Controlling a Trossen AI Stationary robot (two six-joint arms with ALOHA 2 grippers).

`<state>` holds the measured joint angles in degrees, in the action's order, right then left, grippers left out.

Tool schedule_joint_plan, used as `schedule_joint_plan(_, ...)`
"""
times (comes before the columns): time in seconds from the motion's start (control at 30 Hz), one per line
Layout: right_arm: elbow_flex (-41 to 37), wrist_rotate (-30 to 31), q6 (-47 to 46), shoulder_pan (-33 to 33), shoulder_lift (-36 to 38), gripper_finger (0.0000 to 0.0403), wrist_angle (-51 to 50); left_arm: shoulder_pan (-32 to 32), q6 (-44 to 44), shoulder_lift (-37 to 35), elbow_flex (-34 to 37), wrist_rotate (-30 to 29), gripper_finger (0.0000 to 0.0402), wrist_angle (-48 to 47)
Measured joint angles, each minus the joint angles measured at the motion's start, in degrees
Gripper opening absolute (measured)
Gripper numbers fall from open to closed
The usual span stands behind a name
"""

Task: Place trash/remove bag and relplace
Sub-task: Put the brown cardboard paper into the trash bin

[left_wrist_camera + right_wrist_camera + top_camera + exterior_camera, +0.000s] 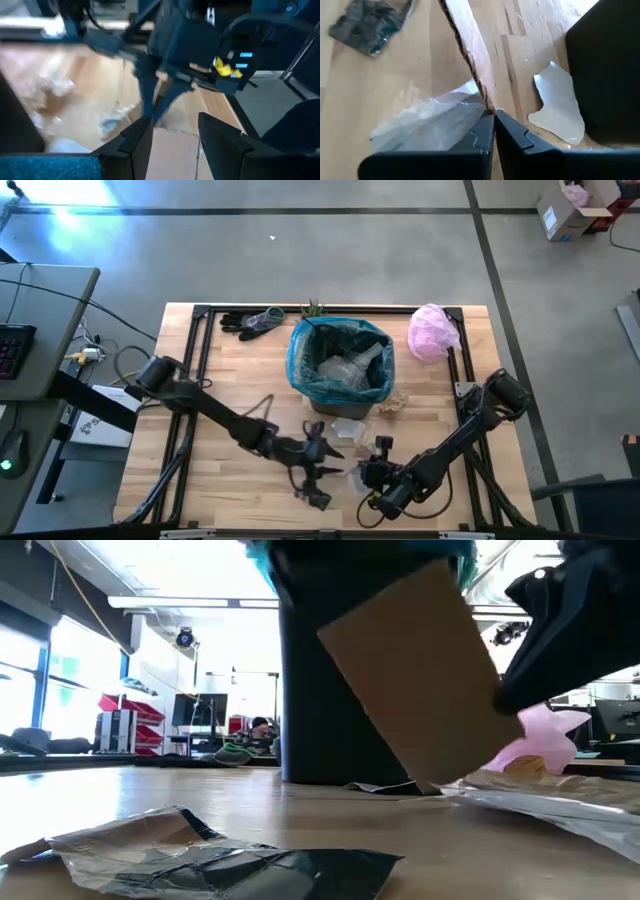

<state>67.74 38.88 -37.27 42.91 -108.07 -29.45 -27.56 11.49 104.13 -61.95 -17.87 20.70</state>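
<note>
A black bin lined with the teal bag [340,362] stands mid-table with clear wrappers inside. Trash lies in front of it: a white paper scrap [560,107], a clear plastic wrapper [430,122], a dark crumpled wrapper [370,22] and a silvery wrapper [560,805]. My right gripper [493,114] is near the front edge, shut on a flat brown cardboard piece [410,670]. My left gripper [172,127] is open just left of it, facing the right arm and touching nothing that I can see. My right gripper pinches the brown cardboard piece by one edge [487,102] between its two fingertips. The piece shows edge-on in the right wrist view and stands away from the fingers. In the low view it hangs tilted in front of the bin; whether its lower corner [428,780] touches the table I cannot tell.
A pale pink plastic bag [432,332] lies right of the bin, dark gloves [250,322] and a small green plant [313,308] at the far edge. A black frame [200,340] borders the table. A desk with a keyboard stands to the left.
</note>
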Motion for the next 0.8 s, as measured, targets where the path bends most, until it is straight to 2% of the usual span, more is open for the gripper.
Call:
schedule_joint_plan(0.23,6.0,2.5,0.2,0.7,0.0,0.0001,-7.4,-3.3,-3.2,-10.5,0.0,-8.3,0.0142,-11.0)
schedule_joint_plan(0.4,12.1,4.8,1.9,0.8,0.0,0.0000,-13.8,-6.2,-2.4,-15.1,0.0,-15.7,0.0142,-19.9)
schedule_joint_plan(0.53,18.7,8.1,4.8,0.8,0.0,0.0000,-18.2,-8.0,0.3,-16.0,0.0,-18.9,0.0142,-24.3)
schedule_joint_plan(0.8,34.3,15.5,14.1,0.1,0.0,0.0000,-25.9,-9.9,4.2,-14.0,0.0,-20.1,0.0142,-26.7)
